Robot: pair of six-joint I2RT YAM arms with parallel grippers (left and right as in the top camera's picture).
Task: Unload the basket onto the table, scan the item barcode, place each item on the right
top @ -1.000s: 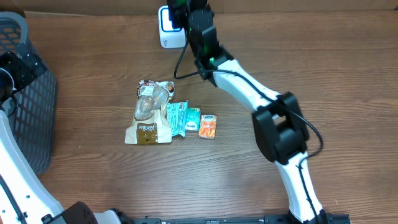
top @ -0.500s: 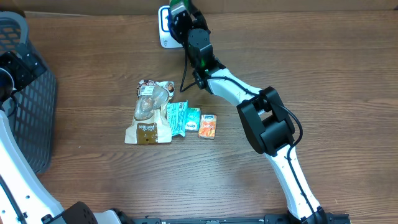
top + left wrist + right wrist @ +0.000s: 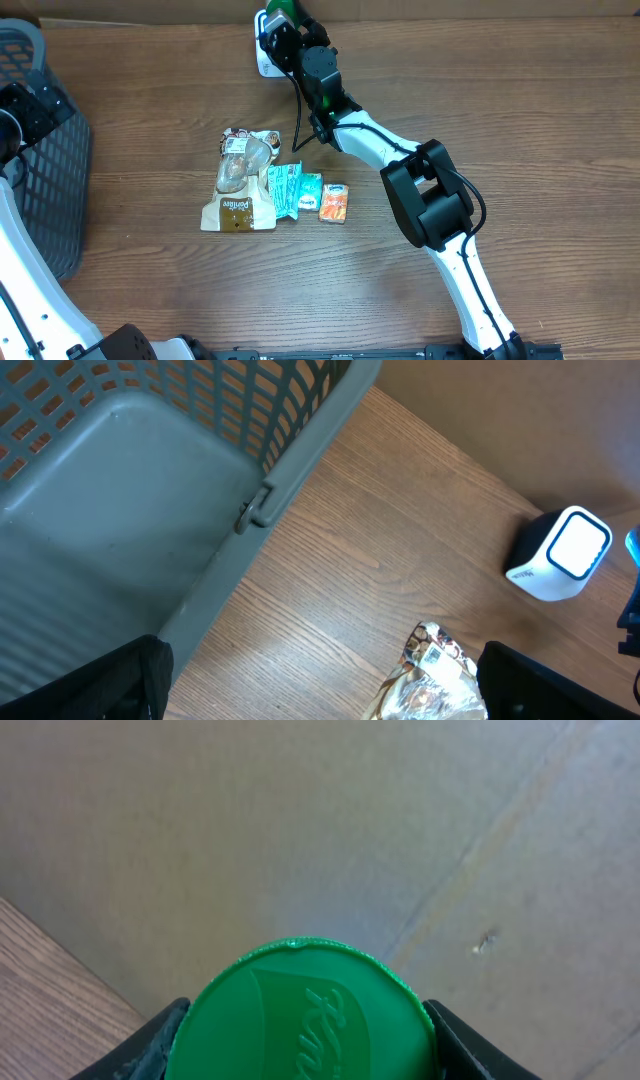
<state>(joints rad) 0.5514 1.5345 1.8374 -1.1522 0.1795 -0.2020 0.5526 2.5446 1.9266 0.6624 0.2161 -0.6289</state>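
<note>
A container with a round green lid [image 3: 305, 1015] is the item, and my right gripper [image 3: 305, 1060] is shut on it, one black finger [image 3: 150, 1050] on each side of the lid. From overhead the green lid [image 3: 283, 8] and right gripper [image 3: 287, 32] hang at the table's far edge, right over the white scanner [image 3: 263, 58], which they partly hide. The scanner [image 3: 560, 555] with its lit blue-rimmed window also shows in the left wrist view. No barcode on the item is visible. My left gripper [image 3: 330, 700] stands open and empty beside the basket.
A grey mesh basket [image 3: 40, 190] stands at the left edge. Mid-table lies a cluster: a foil snack bag [image 3: 245, 158], a brown pouch [image 3: 238, 212], teal packets [image 3: 295, 190] and an orange packet [image 3: 334, 202]. A cardboard wall runs behind the table.
The right arm has folded in and carried the green-lidded item a little left, in front of the scanner. The left arm and the table items have not moved.
</note>
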